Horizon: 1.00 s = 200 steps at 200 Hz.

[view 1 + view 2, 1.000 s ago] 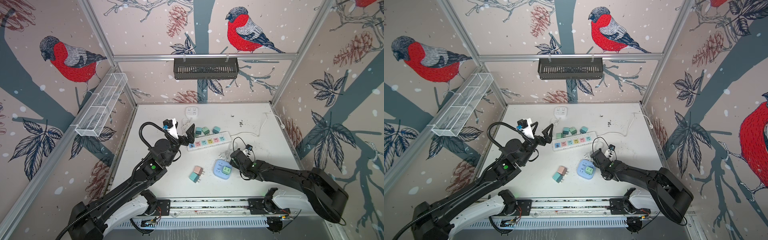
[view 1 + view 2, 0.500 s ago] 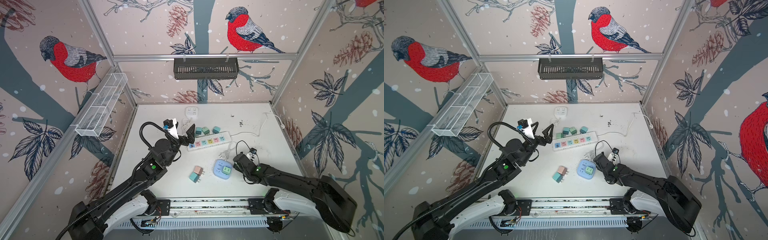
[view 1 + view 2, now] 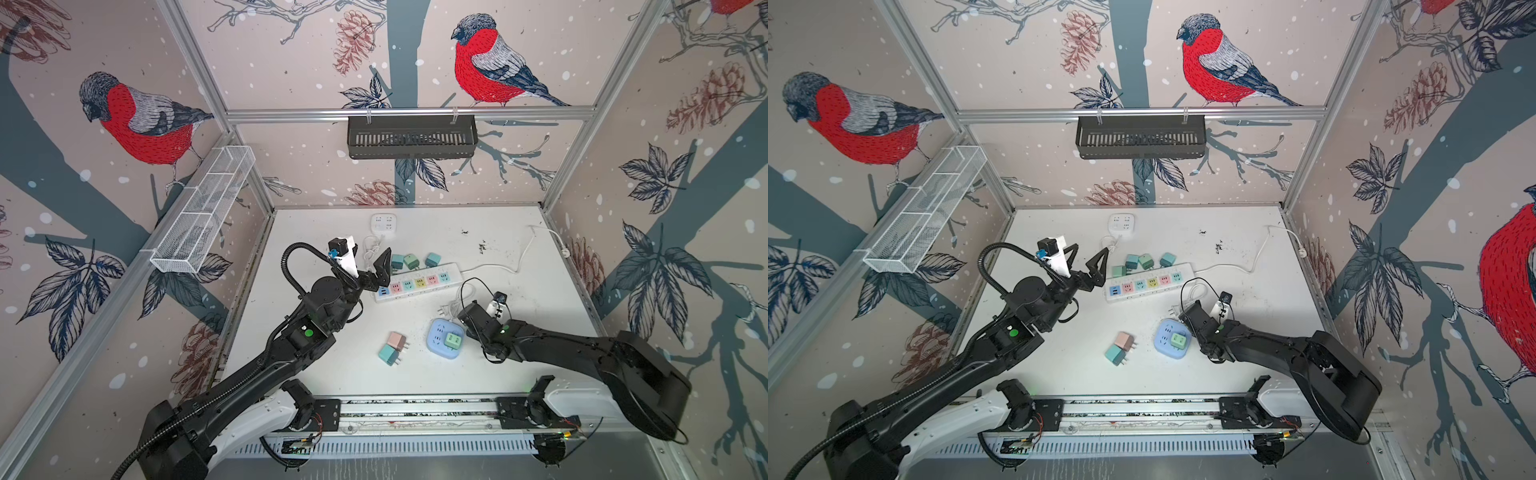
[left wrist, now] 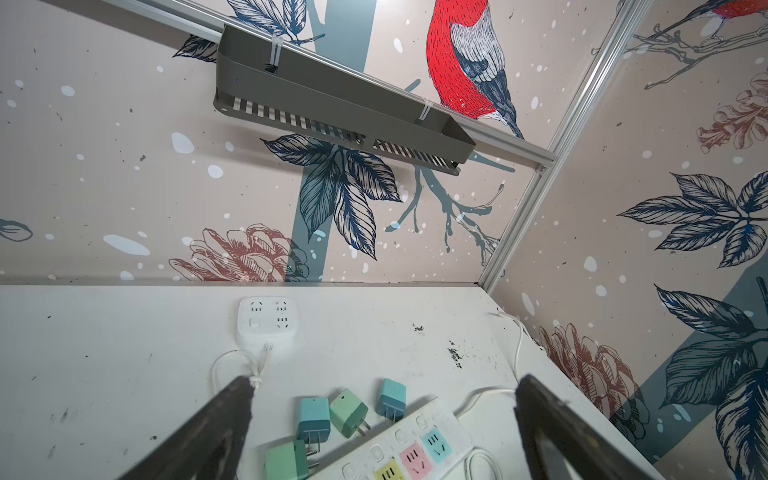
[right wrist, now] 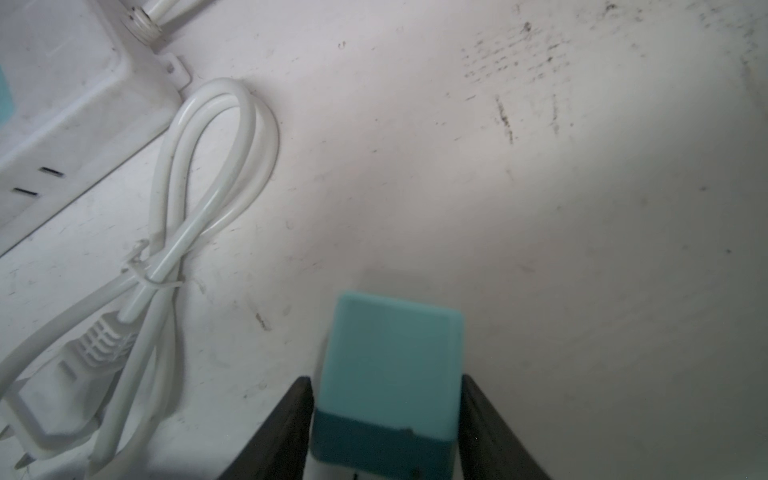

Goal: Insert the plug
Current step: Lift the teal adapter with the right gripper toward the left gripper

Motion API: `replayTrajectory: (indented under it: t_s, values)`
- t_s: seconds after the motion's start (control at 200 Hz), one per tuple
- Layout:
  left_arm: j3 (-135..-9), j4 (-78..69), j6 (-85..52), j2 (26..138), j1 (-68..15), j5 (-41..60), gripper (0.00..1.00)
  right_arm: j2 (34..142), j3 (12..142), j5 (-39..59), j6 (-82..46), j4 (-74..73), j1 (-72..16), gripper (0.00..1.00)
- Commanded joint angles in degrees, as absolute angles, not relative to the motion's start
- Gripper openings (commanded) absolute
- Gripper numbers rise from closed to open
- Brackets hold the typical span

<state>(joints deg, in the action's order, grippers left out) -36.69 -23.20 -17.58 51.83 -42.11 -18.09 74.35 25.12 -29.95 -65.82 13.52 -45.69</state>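
In the right wrist view a two-tone teal plug sits between the black fingers of my right gripper, which press on both its sides just above the table. In both top views that gripper is low beside the blue square socket block, and its body hides the plug. A green plug is seated in that block. My left gripper hangs open over the left end of the white power strip, holding nothing.
Pink and teal plugs lie left of the blue block. Several plugs lie behind the strip, and a white square socket sits further back. A tied white cable lies beside my right gripper.
My right gripper's jaws have narrowed onto the teal plug while the arm shifted only slightly beside the blue block. The left arm has not moved.
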Motion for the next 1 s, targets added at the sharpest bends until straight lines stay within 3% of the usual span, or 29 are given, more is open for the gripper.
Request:
replayTrajectory:
  t_s: [0.0,0.69,0.996]
  values:
    - [-37.14,-24.69,-17.69,51.86,-42.06,-18.28,0.98,75.01,24.96,-25.95,-66.64,16.37,-46.03,0.56]
    - [-36.91,-24.17,-17.49,51.12,-42.02,-18.46,0.98,77.44,25.04,-27.64,-66.83,17.23,-44.37,0.59]
    - [-37.00,-24.25,-17.49,51.14,-42.01,-18.63,0.98,76.29,25.14,-26.66,-65.95,16.36,-44.82,0.37]
